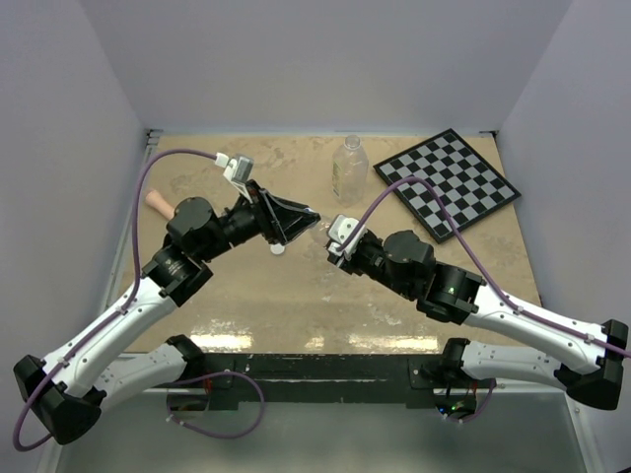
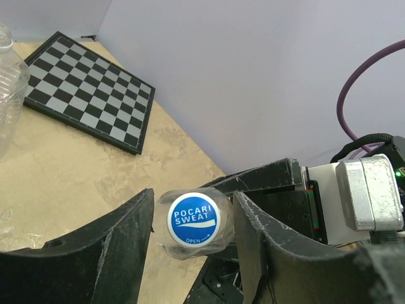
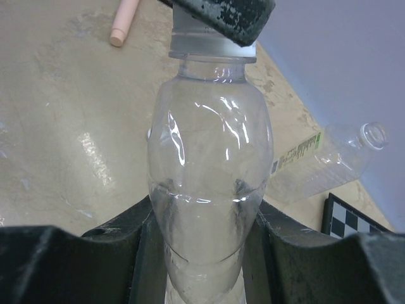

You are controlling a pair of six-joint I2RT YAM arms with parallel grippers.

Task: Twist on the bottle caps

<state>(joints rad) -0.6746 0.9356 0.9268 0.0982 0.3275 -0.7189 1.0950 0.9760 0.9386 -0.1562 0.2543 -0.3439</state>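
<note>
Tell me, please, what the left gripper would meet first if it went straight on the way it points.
The blue cap on the small bottle, which sits between the fingers of the left gripper; beyond it, the right gripper, shut on that bottle. Depth is hard to judge.

Small bottle: base cut off in right wrist view, cap end under a finger of left gripper. Pink stick by left edge of table: one end behind left arm. Large bottle: cropped at left wrist view's left edge.
</note>
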